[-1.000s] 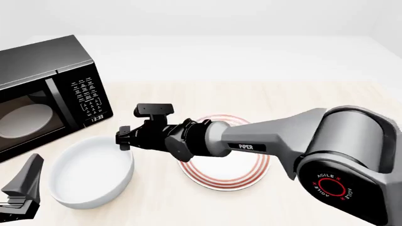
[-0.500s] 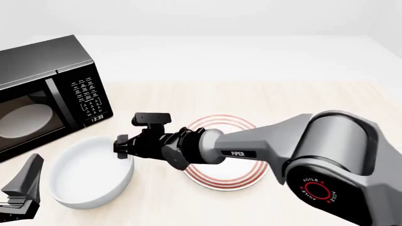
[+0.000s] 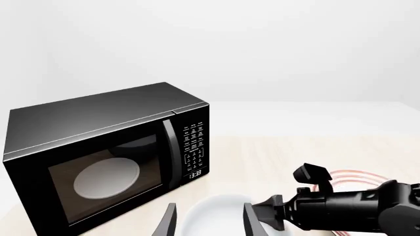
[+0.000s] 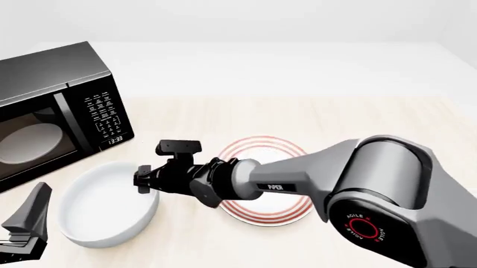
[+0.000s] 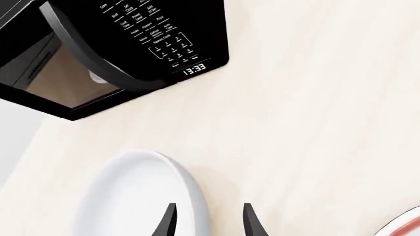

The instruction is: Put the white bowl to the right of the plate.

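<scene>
White bowl (image 4: 108, 204) is the thing to move: sits on the light wood table (image 4: 358, 120), front-left area, w/ the plate (image 4: 268, 187) just beside it on its right, not touching. So bowl is on the plate's left at this moment. Black microwave (image 4: 56, 109) stands behind & left of the bowl, clock reading 13:33, pale oval visible thru its door.

Right gripper (image 4: 142, 180) reaches across over the plate & is at the bowl's right rim. In the right wrist view the right gripper (image 5: 206, 219) has its two fingers spread a moderate gap apart, one finger (image 5: 168, 221) over the inside of the bowl (image 5: 141, 196), the other outside it above bare table, so the rim runs between them. Nothing pinched; can't tell if either finger actually touches the rim. Plate's red-ringed edge (image 5: 404, 223) shows at the corner of that view, well off from the fingers.

Left gripper (image 4: 22, 226) is low at the bowl's left, near the front edge of the front view, apart from the bowl. Left wrist view shows the left gripper (image 3: 210, 221) w/ fingers spread, holding nothing, the bowl (image 3: 217, 216) seen between them further off, right arm's wrist (image 3: 341, 211) crossing just past it, plate (image 3: 351, 179) behind that arm.
</scene>
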